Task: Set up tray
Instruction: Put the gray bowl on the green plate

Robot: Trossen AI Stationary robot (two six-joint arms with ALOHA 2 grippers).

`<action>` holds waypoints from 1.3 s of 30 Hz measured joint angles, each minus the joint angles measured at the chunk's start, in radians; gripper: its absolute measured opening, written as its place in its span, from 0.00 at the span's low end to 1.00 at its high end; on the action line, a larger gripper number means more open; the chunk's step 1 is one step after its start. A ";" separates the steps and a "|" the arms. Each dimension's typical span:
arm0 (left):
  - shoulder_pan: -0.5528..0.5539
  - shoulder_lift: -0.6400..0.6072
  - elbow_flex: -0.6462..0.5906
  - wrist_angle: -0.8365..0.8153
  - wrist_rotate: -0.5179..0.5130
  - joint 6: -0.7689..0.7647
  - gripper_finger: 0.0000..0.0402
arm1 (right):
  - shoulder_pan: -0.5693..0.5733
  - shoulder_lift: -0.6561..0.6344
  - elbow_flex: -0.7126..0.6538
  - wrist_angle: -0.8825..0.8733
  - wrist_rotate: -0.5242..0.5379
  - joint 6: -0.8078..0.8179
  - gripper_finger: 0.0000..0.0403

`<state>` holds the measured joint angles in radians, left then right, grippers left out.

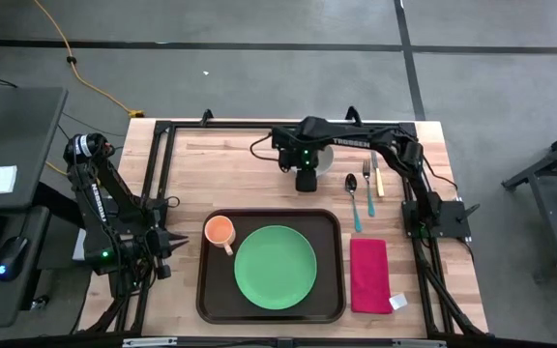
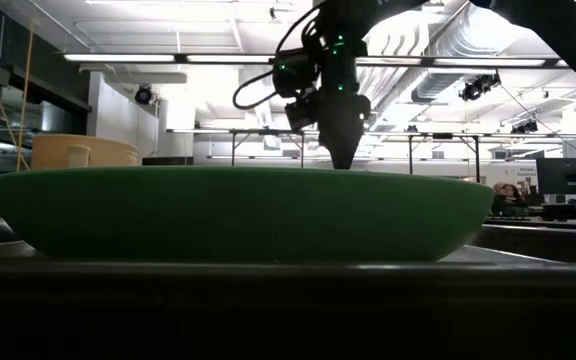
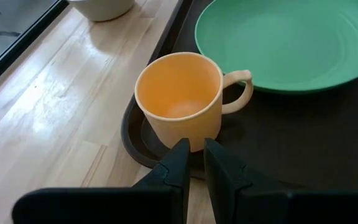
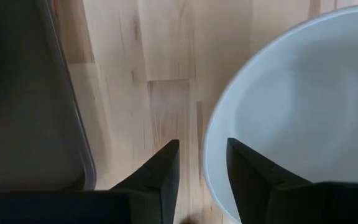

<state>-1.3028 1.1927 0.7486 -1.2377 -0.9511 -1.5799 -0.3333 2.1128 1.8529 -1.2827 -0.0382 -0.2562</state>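
Note:
The dark brown tray point(image 1: 329, 224) lies at the table's near middle. On it are a green plate point(image 1: 275, 267) and an orange cup point(image 1: 219, 232) in its far left corner. My left gripper point(image 1: 180, 242) slants downward, just left of the tray. Its fingers point(image 3: 180, 163) are almost together and it is empty, a little short of the cup point(image 3: 179, 99). My right gripper point(image 1: 306, 180) points down at a white bowl point(image 1: 324, 159) beyond the tray. It is open point(image 4: 202, 155), with one finger outside the bowl's rim point(image 4: 211, 143) and one inside.
A spoon point(image 1: 353, 198), a fork point(image 1: 366, 179) and a knife point(image 1: 378, 179) lie on the bare wood right of the bowl. A red napkin point(image 1: 369, 274) lies right of the tray. The black frame rails point(image 1: 162, 174) run along the table's edges.

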 joint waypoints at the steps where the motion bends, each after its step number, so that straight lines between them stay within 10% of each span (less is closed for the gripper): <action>1: 0.000 0.000 0.000 0.002 0.000 0.000 0.20 | 0.000 0.000 -0.007 0.012 0.002 -0.002 0.27; 39: 0.000 0.000 0.000 0.018 0.027 0.000 0.20 | -0.014 -0.001 -0.070 0.147 0.022 0.005 0.27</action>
<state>-1.3029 1.1927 0.7486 -1.2198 -0.9237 -1.5795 -0.3470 2.1117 1.7832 -1.1354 -0.0161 -0.2516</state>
